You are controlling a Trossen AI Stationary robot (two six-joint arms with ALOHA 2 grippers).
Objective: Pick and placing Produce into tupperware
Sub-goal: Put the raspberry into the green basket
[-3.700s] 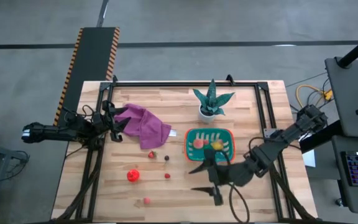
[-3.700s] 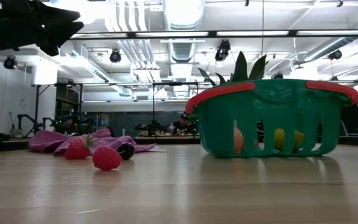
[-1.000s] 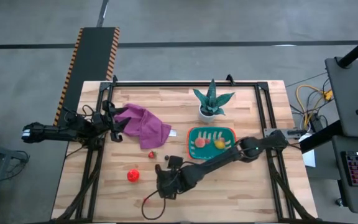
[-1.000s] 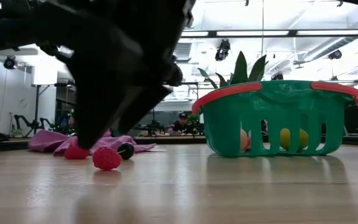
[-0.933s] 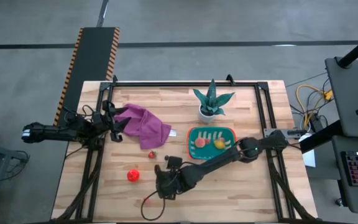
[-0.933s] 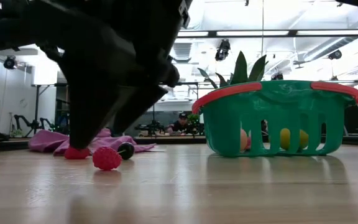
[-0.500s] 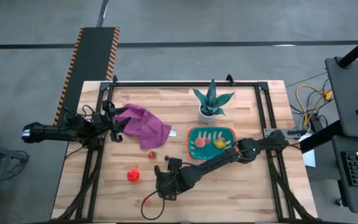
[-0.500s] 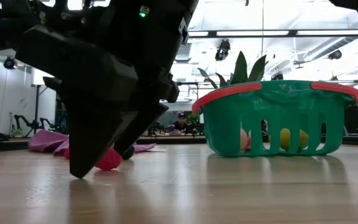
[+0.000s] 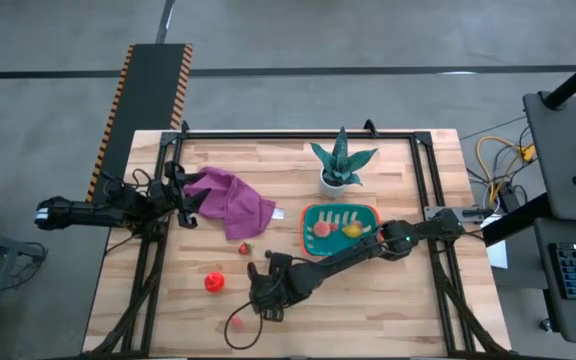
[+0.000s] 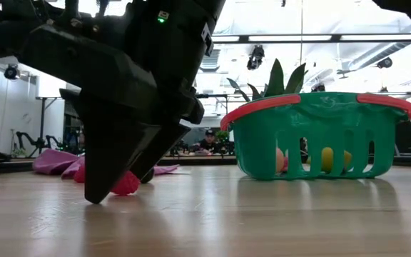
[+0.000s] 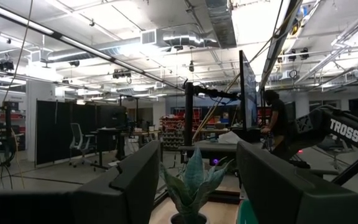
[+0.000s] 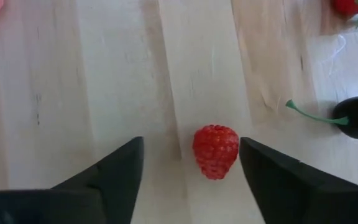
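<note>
right gripper [image 12: 188, 163] fingers apart, straddling a bumpy red toy raspberry [image 12: 215, 150] on pale wood-plank table [image 12: 92, 87]. left gripper [image 11: 194, 180] parted, beside crumpled purple cloth [image 9: 230, 199].

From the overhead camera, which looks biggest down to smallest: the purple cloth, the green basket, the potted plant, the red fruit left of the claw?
1. Purple cloth
2. Green basket, close behind the cloth
3. Potted plant
4. Red fruit, clearly smallest
</note>
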